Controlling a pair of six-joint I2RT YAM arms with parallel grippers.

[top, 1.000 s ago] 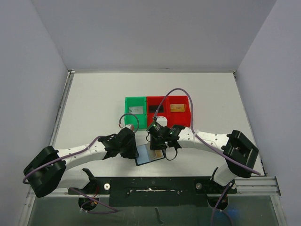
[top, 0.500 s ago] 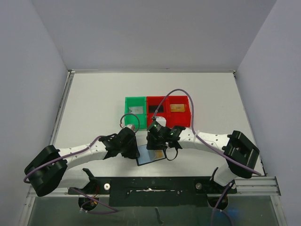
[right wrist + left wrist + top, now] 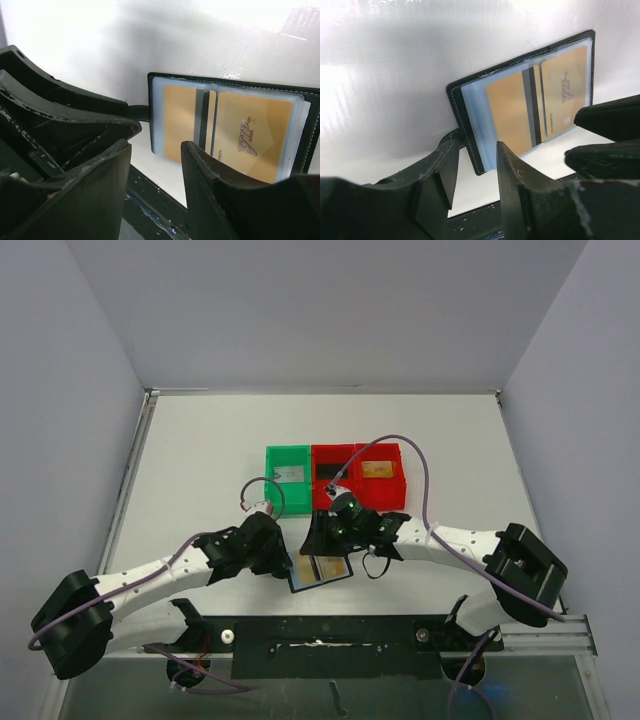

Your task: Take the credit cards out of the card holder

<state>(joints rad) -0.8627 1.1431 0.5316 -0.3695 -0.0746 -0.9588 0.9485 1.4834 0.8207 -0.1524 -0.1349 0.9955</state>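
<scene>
The left claw (image 3: pixel 476 147) and right claw (image 3: pixel 157 147) both stand part open, nothing between their jaws. Just beyond their tips the card holder (image 3: pixel 472 115) lies spread on the bench (image 3: pixel 200 470), two gold card faces (image 3: pixel 510 112) showing in its clear sleeves. Farther off, the green bin (image 3: pixel 268 468) holds a pale grey card (image 3: pixel 291 473), the red bins (image 3: pixel 335 448) a black card (image 3: pixel 333 472) and a gold card (image 3: pixel 377 471). Seemingly partly done: sleeved cards remain

Found bare table (image 3: pixel 195 465) at upper left and far right of frame. Blocked at centre by green bin (image 3: pixel 287 468) and red bins (image 3: pixel 360 472). Crowded at lower centre by left gripper (image 3: pixel 284 563) and right gripper (image 3: pixel 321 536) flanking card holder (image 3: pixel 325 572).
</scene>
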